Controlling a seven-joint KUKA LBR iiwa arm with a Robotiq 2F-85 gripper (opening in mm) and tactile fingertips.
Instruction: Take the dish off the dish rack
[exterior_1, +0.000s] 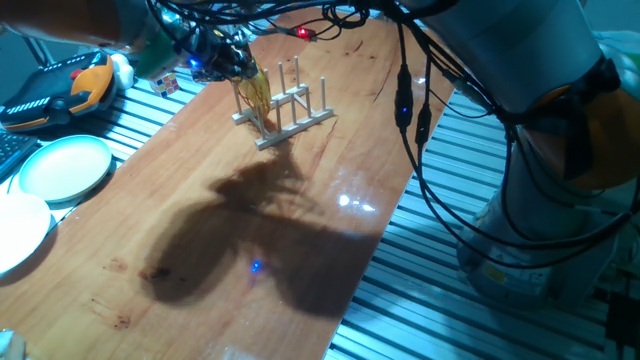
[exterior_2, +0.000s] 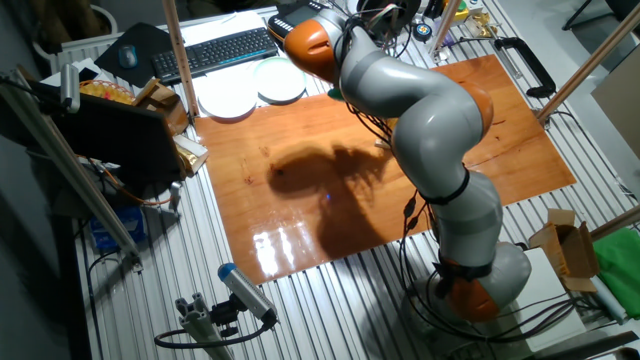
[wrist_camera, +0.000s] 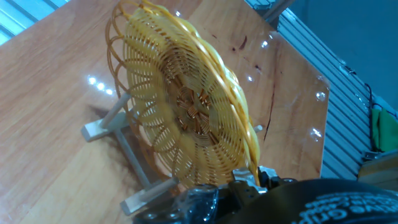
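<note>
The dish (wrist_camera: 186, 106), a yellow woven wicker plate, stands on edge between the pegs of the small wooden dish rack (wrist_camera: 106, 127). In the hand view its rim runs straight down into my gripper (wrist_camera: 252, 179), whose fingers sit tight on that rim. In one fixed view the dish (exterior_1: 256, 92) shows edge-on at the left end of the dish rack (exterior_1: 295, 105), with my gripper (exterior_1: 235, 68) just above and to the left of it. In the other fixed view my arm hides both the dish and the rack.
A pale green plate (exterior_1: 65, 165) and a white plate (exterior_1: 15, 230) lie left of the wooden table (exterior_1: 300, 250) on the slatted bench. An orange and black device (exterior_1: 70, 85) sits behind them. Cables (exterior_1: 415, 110) hang from my arm over the table's right side.
</note>
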